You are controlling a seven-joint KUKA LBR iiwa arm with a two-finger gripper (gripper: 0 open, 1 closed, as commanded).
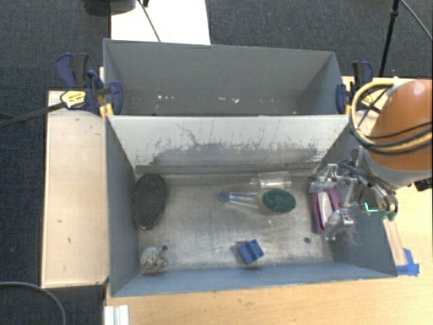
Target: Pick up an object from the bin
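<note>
My gripper (336,207) is low at the bin's right end, close against the right wall. A magenta, narrow, stick-like thing (316,213) lies right beside and partly under it, along the wall; whether it is gripped is hidden by the metal parts. To the left of it lies a dark green round thing (278,201) with a clear and blue handle (235,198). A small clear plastic piece (274,180) rests just behind it.
A small blue block (249,251) lies near the front wall. A black oval thing (149,200) sits at the left end, with a small grey-brown clump (154,258) in the front left corner. The arm's orange cover and cables hang over the right rim.
</note>
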